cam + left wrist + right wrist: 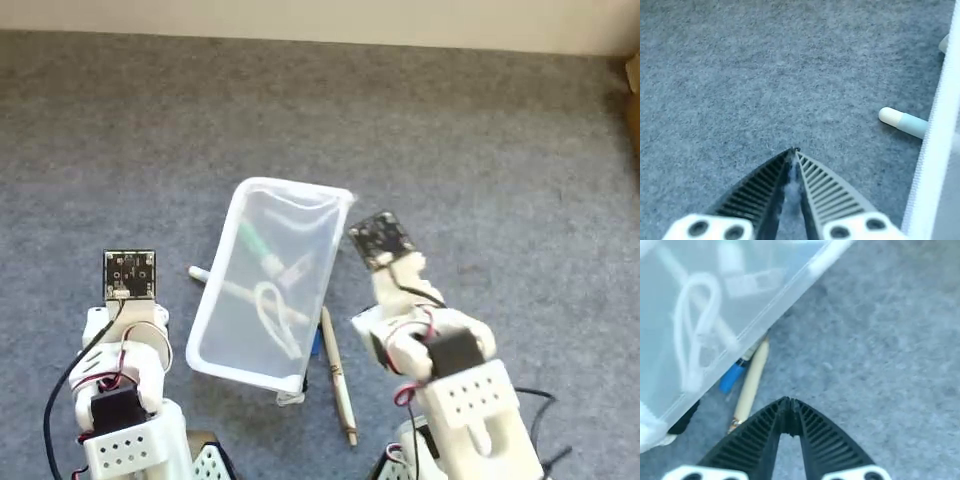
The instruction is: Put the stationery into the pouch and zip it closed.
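Observation:
A translucent pouch (265, 285) with a white zip edge lies flat on the grey carpet between my two arms. Through its wall I see a green-capped pen (255, 245) and a looped white cord (275, 315). A beige pen (338, 380) lies on the carpet along the pouch's right side, with a small blue item (316, 342) beside it. A white pen end (198, 272) pokes out at the pouch's left side. My left gripper (793, 151) is shut and holds nothing, a short way from that pen end (900, 121). My right gripper (787, 401) is shut and holds nothing, close to the beige pen (751, 385).
Grey carpet (470, 150) stretches on all sides, with open room behind the pouch. The left arm (125, 330) and the right arm (430, 350) stand at the near edge. A pale wall strip (320, 18) runs along the far side.

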Robot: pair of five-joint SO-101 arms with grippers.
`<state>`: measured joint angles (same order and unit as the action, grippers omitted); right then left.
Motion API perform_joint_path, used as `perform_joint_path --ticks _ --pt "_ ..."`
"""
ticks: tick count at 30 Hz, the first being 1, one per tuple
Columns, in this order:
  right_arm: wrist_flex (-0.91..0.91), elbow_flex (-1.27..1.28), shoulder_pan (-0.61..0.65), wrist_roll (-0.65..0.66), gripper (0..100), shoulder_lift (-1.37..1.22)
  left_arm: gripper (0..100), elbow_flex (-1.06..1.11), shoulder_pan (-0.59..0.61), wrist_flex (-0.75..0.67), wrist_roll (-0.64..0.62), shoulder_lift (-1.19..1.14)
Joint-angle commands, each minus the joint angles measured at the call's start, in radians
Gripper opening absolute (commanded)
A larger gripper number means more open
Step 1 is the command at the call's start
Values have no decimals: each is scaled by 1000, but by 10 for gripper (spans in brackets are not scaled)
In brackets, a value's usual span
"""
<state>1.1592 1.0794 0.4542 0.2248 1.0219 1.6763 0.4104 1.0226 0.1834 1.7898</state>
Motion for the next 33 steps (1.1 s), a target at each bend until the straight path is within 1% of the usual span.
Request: perform_joint_path --ticks 1,7,10,17,25,30,33 --pt "-30 -101 94 -51 6 -113 7 19 16 5 -5 12" --pt "-45 -200 209 -106 6 -274 7 19 16 6 -5 12" --pt "-119 -222 229 -118 6 -358 7 19 16 6 -5 12" --pt "-297 -228 231 -115 6 -522 7 19 16 5 -5 12" --pt "-443 -228 240 -114 6 -536 8 19 16 5 -5 12" --pt "-516 -228 323 -112 6 -547 9 19 16 5 -5 12" --pt "-522 -229 372 -114 6 -536 10 19 16 5 -5 12"
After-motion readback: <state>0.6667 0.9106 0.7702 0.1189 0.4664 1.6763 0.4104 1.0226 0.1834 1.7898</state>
